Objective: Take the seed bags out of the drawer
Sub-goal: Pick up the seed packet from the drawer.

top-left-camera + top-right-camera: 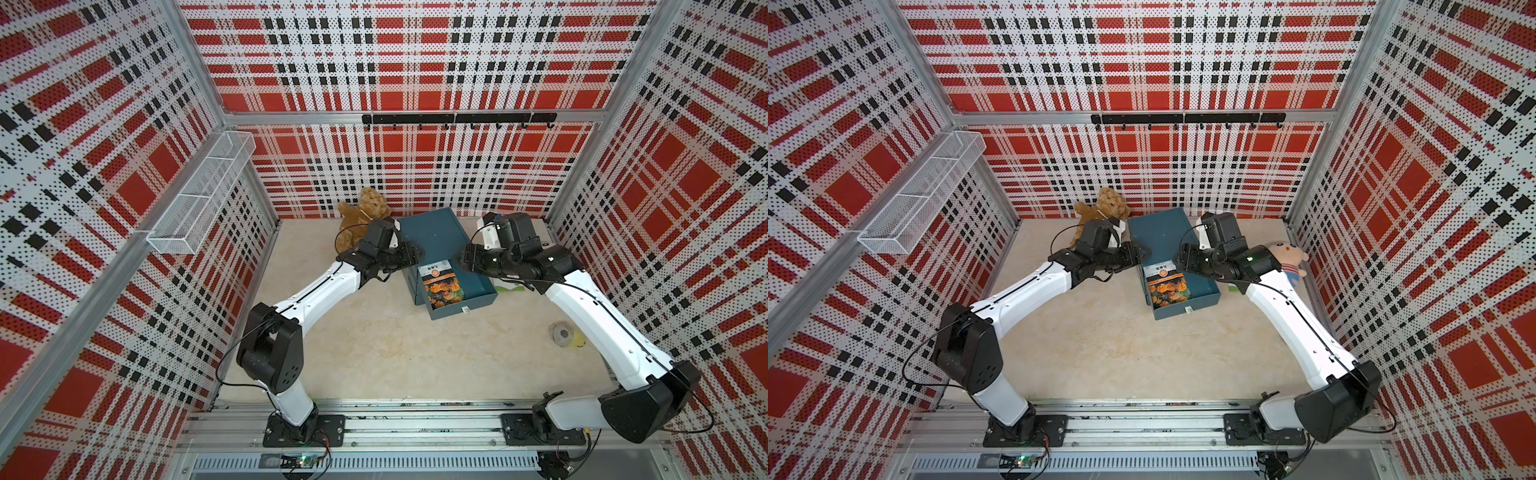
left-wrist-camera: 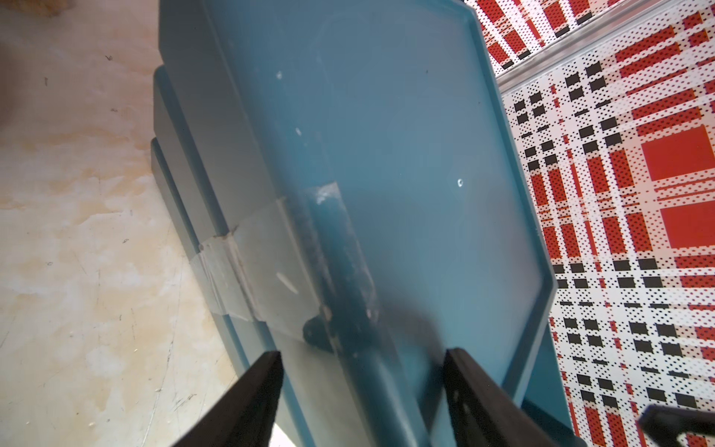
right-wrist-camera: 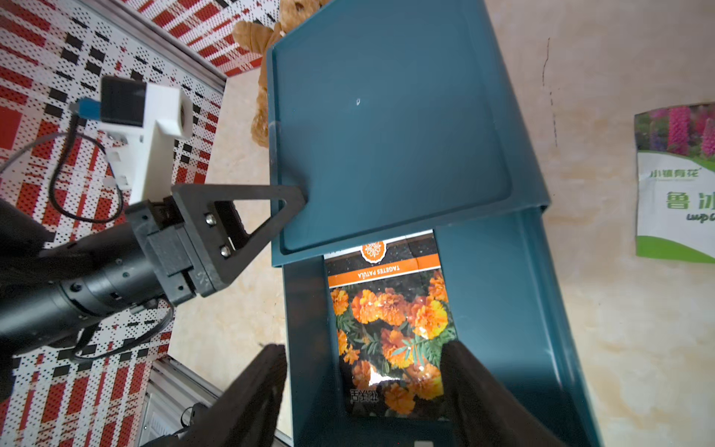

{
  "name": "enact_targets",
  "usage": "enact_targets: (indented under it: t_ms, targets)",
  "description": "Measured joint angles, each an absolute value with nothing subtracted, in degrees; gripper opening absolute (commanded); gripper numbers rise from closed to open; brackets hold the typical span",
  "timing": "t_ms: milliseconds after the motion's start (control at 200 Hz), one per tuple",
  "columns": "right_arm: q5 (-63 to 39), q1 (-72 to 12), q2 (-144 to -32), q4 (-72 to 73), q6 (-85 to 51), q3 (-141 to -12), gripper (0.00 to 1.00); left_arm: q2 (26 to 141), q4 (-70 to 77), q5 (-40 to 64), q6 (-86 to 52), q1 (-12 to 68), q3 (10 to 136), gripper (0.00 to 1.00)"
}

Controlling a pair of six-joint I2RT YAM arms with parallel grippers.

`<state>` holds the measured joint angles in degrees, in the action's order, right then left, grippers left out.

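Note:
A blue cabinet (image 1: 432,235) stands at the back of the table with its drawer (image 1: 484,286) pulled out toward the front. One of the seed bags, printed with orange flowers (image 1: 441,284) (image 3: 390,329), lies flat in the drawer. A second seed bag with pink flowers (image 3: 675,182) lies on the table beside the cabinet. My left gripper (image 1: 415,251) (image 2: 361,371) is open and straddles the cabinet's left top edge (image 2: 406,154). My right gripper (image 1: 465,262) (image 3: 363,371) hangs open over the drawer, one finger outside its wall, holding nothing.
A brown teddy bear (image 1: 365,216) sits behind the cabinet on the left. A doll (image 1: 1287,257) lies by the right wall, and a tape roll (image 1: 563,333) sits near the right arm. A wire basket (image 1: 203,195) hangs on the left wall, a hook rail (image 1: 457,118) on the back wall.

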<state>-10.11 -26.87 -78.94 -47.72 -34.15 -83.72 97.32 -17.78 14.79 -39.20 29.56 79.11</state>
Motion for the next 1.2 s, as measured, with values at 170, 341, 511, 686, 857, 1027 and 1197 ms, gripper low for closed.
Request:
enact_targets:
  t_ms: [170, 341, 511, 686, 857, 1027, 1197]
  targets:
    - [-9.17, -27.97, -79.07, -47.29, -34.06, -80.31, 0.68, 97.19, -17.76, 14.50, -39.22, 29.65, 79.00, 0.70]
    - [-8.25, -27.97, -81.36, -46.76, -32.29, -79.61, 0.67, 97.08, -17.72, 14.39, -39.35, 29.65, 78.85, 0.70]
    - [-7.86, -27.97, -85.41, -46.39, -29.69, -79.59, 0.68, 97.08, -17.67, 14.39, -39.35, 29.65, 78.85, 0.70]
    - [-7.81, -27.97, -88.62, -46.37, -28.12, -79.59, 0.69, 97.08, -17.67, 14.39, -39.38, 29.65, 78.85, 0.70]
    - [-7.77, -27.97, -89.27, -45.98, -27.66, -79.59, 0.69, 97.08, -17.67, 14.39, -39.40, 29.65, 78.85, 0.70]
    - [-7.35, -27.97, -90.39, -45.71, -27.51, -79.59, 0.70, 97.08, -17.67, 14.37, -39.42, 29.65, 78.85, 0.70]
    - [-6.59, -27.97, -91.13, -45.54, -27.44, -79.99, 0.70, 97.08, -17.67, 14.37, -39.57, 29.67, 78.85, 0.70]
